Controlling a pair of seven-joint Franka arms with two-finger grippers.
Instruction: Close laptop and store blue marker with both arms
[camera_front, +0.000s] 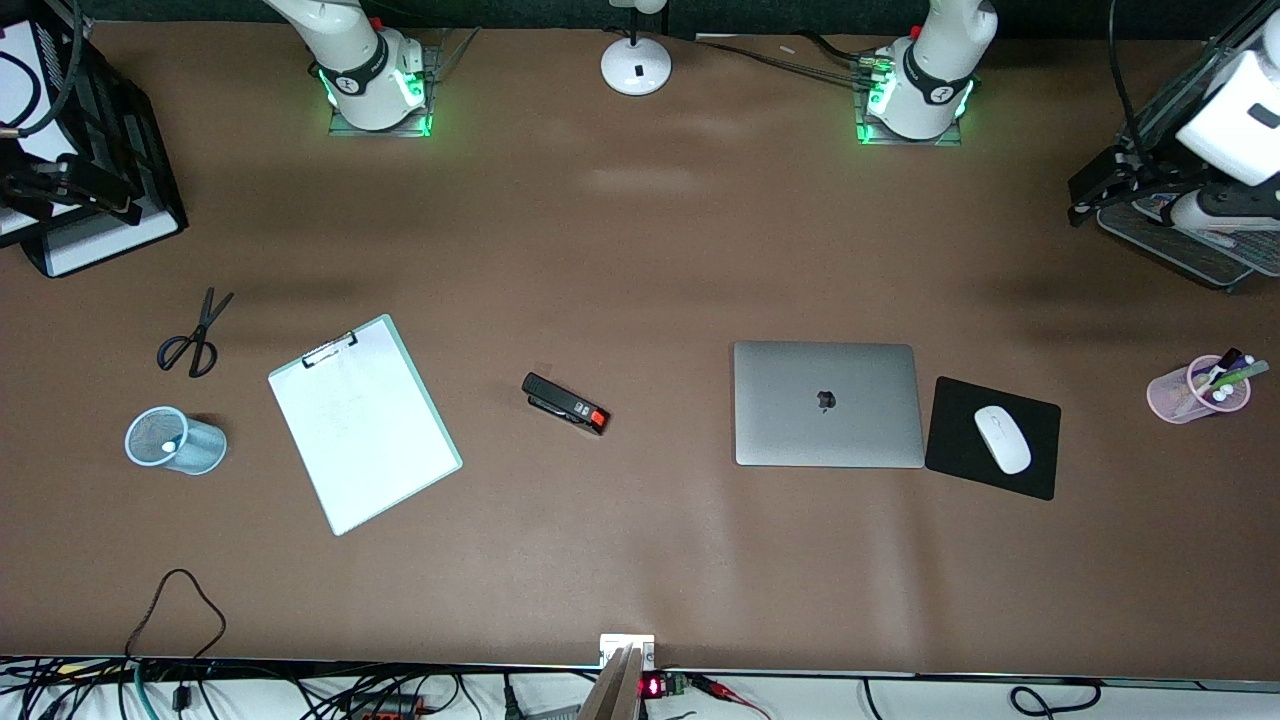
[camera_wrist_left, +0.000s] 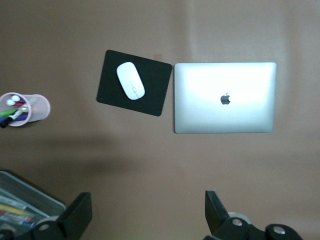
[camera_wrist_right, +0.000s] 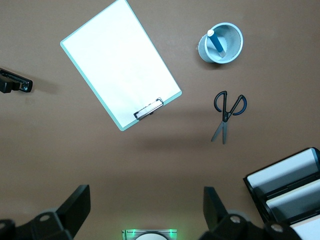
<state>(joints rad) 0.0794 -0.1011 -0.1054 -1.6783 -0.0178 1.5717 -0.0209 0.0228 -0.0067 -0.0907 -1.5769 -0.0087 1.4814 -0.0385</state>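
**Both steps look finished; arms wait high**

On the brown tabletop (camera_front: 640, 560) the laptop (camera_front: 827, 404) lies shut, lid up, just beside the mouse pad (camera_front: 992, 437), toward the left arm's end. The blue marker (camera_wrist_right: 216, 42) stands in the blue mesh cup (camera_wrist_right: 221, 43) near the scissors (camera_wrist_right: 226, 114). Left claw (camera_wrist_left: 147, 212) and right claw (camera_wrist_right: 145, 210) hang with fingers apart, holding nothing. Judged: nothing left but parking.

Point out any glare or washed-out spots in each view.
Left wrist view: the closed laptop lid is blown out to near white around its logo. Front view: green light glows at both arm bases, pale sheen streaks the table. Right wrist view: the clipboard paper reads plain white.
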